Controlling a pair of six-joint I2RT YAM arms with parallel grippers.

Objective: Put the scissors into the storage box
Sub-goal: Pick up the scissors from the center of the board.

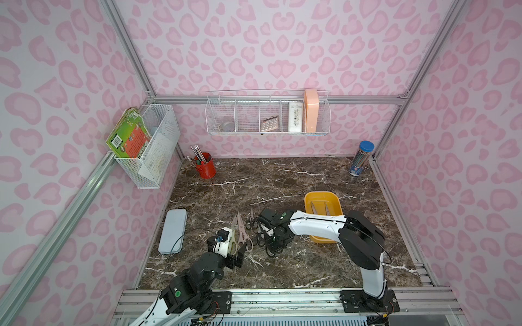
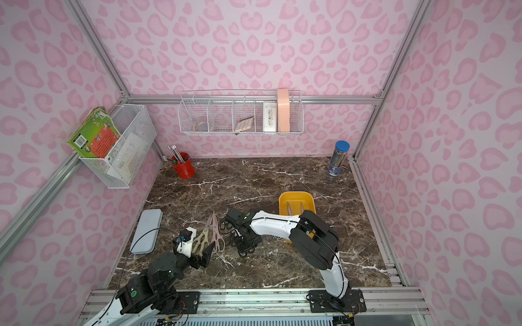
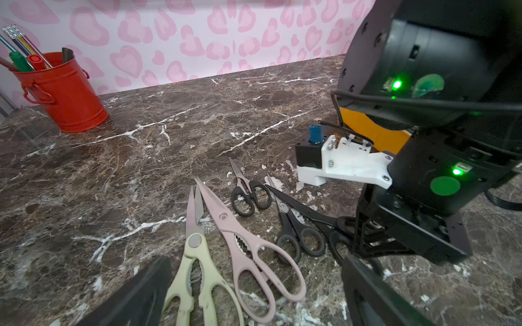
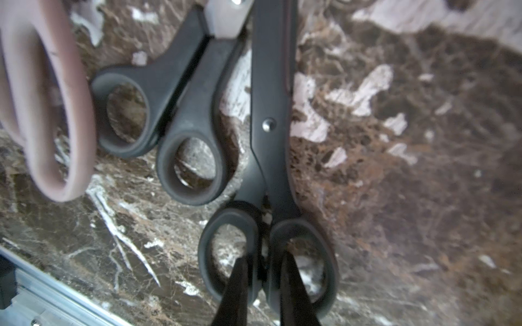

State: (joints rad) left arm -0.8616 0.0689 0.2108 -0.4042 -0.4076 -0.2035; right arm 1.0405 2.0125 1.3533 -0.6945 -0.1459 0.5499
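Several scissors lie side by side on the marble near its front middle. Seen from the left wrist they are a cream pair [image 3: 195, 271], a pale pink pair [image 3: 245, 248], a small black pair [image 3: 248, 192], a middle black pair [image 3: 293, 231] and a long black pair [image 3: 308, 211]. My left gripper [image 3: 255, 264] is open, its fingers either side of the cream and pink handles. My right gripper [image 4: 264, 262] has a fingertip in each loop of the long black scissors [image 4: 271, 127] and is shut on the handle bars between them. The yellow storage box [image 1: 310, 197] sits to the right with steel blades [image 1: 315, 208] inside.
My right arm [image 1: 316, 223] stretches across the near half of the storage box. A flat grey-blue case [image 1: 173, 231] lies at the left edge. A red pen pot [image 1: 206, 166] and a pencil tube [image 1: 361, 158] stand at the back corners. White wire baskets [image 1: 268, 115] hang on the walls.
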